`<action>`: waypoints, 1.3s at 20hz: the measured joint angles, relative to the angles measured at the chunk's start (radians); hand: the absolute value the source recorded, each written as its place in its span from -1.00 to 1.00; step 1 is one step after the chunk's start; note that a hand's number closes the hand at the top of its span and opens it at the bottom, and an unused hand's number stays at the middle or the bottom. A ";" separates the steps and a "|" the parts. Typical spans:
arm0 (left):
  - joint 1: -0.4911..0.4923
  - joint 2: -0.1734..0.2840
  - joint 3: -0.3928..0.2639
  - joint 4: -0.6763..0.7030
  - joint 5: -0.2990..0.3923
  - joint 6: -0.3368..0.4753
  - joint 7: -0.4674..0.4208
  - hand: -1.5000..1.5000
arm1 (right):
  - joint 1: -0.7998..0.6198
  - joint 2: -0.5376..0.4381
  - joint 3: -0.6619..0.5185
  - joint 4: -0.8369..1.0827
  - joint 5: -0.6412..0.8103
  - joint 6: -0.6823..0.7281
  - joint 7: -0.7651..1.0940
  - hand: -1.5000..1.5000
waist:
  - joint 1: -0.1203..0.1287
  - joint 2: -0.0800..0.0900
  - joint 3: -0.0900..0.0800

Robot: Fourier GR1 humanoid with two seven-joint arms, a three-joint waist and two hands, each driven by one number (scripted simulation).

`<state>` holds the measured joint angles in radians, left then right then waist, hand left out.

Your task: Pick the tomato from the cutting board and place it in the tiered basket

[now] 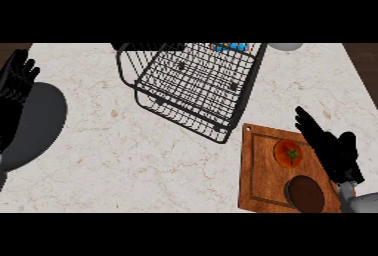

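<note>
A red tomato with a green stem lies on the wooden cutting board at the lower right. My right hand hovers just to the tomato's right over the board, fingers straight and open, not touching it. The black wire tiered basket stands at the top centre, apart from the board's upper left corner. At the left edge my left hand rests open with its fingers up.
A dark brown round object sits on the board's near end, below the tomato. Something blue shows behind the basket's top. A pale round object is at the top right. Marble counter lies between basket and left hand.
</note>
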<state>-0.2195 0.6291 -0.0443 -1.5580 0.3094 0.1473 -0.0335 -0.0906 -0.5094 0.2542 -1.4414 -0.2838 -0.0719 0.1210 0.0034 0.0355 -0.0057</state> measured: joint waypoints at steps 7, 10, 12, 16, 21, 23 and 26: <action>0.178 -0.111 -0.065 0.092 -0.023 0.072 0.039 0.00 | -0.039 -0.061 -0.224 -0.080 0.022 -0.109 -0.232 -1.00 | -0.041 -0.035 0.003; 0.239 -0.172 -0.096 0.121 -0.028 0.109 0.047 0.00 | -0.018 0.006 -0.378 -0.047 -0.046 -0.247 -0.266 -1.00 | -0.065 -0.038 0.007; 0.266 -0.219 -0.130 0.130 -0.046 0.140 0.044 0.00 | 0.001 0.068 -0.459 -0.037 -0.100 -0.285 -0.342 -1.00 | -0.063 -0.038 0.009; 0.297 -0.283 -0.180 0.140 -0.086 0.180 0.027 0.00 | 0.110 0.158 -0.551 -0.062 -0.184 -0.211 -0.535 -1.00 | -0.043 -0.039 0.008; 0.293 -0.326 -0.202 0.167 -0.121 0.204 0.021 0.00 | 0.294 0.092 -0.547 -0.181 -0.164 -0.109 -0.494 -1.00 | -0.030 -0.038 0.005; 0.291 -0.337 -0.206 0.181 -0.128 0.209 0.012 0.00 | 0.353 0.037 -0.516 -0.214 -0.121 -0.078 -0.441 -1.00 | -0.028 -0.037 0.004; 0.295 -0.347 -0.216 0.182 -0.138 0.215 0.010 0.00 | 0.443 -0.037 -0.463 -0.295 -0.020 -0.072 -0.366 -1.00 | -0.026 -0.037 0.003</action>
<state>0.0756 0.2818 -0.2602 -1.3760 0.1714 0.3627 -0.0231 0.3522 -0.5461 -0.2087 -1.7368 -0.3043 -0.1435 -0.2445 -0.0222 -0.0020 -0.0031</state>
